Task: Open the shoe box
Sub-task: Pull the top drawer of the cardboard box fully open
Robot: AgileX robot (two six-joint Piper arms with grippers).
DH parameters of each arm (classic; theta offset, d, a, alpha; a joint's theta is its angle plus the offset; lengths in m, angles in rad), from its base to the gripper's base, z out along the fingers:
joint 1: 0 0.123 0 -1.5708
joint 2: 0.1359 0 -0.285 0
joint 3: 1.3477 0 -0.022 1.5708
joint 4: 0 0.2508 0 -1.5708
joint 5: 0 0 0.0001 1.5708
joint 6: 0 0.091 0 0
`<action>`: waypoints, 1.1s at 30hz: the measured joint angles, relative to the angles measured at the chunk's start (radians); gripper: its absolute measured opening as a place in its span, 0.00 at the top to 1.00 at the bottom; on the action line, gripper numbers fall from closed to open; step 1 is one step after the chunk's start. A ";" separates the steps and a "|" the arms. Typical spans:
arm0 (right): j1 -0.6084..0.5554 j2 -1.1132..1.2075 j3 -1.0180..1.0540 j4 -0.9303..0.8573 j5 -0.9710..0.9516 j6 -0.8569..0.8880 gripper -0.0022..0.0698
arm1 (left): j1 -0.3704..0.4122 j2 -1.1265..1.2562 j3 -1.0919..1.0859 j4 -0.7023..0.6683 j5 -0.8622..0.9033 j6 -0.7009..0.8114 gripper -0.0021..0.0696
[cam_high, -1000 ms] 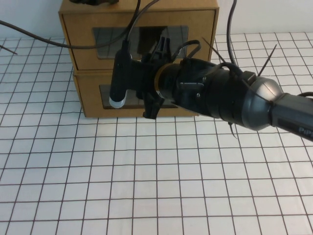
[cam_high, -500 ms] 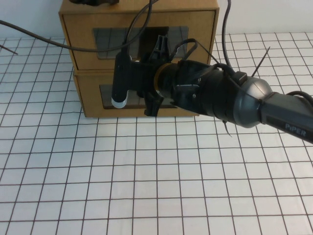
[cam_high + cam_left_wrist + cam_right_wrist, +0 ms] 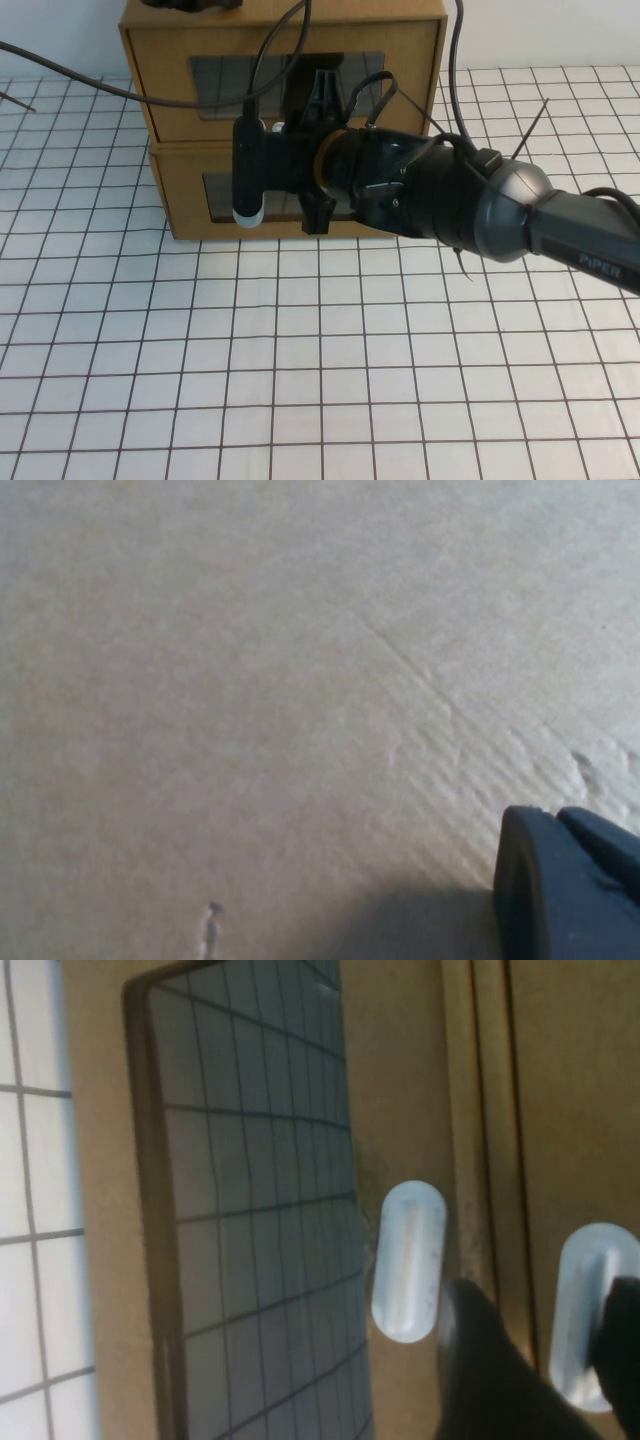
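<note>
facing shoe box (image 3: pixel 180 205) front, right gripper (image 3: pixel 322 150) stands parted; left gripper (image 3: pixel 565 885) atop it

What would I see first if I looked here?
The big black right arm, stretched across the checked table, with its right end effector open against the front of two stacked cardboard shoe boxes at the far edge. The left end effector sits close over plain cardboard; only a dark bit of it shows.

The right arm (image 3: pixel 500 215) is stretched forward across the middle with the wrist rolled sideways, the right gripper (image 3: pixel 320 152) is held with fingers apart, and the left gripper (image 3: pixel 190 4) is seen at the far back.
</note>
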 joint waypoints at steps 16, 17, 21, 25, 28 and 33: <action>-0.002 0.002 0.000 -0.185 -0.021 0.198 0.77 | 0.000 0.014 -0.008 -0.005 0.000 0.011 0.97; -0.002 0.003 0.000 -0.196 -0.022 0.203 0.78 | 0.000 0.014 -0.008 -0.005 0.000 0.011 0.97; -0.002 0.012 0.000 -0.231 -0.026 0.210 0.81 | 0.000 0.014 -0.008 -0.005 0.000 0.011 0.97; 0.002 0.029 -0.004 -0.285 -0.016 0.210 0.83 | 0.000 0.014 -0.008 -0.005 0.000 0.011 0.97; 0.004 0.037 -0.010 -0.322 0.001 0.232 0.85 | 0.000 0.014 -0.008 -0.005 0.000 0.011 0.97; 0.006 0.042 -0.012 -0.405 0.015 0.342 0.94 | 0.000 0.014 -0.008 -0.005 0.000 0.011 0.97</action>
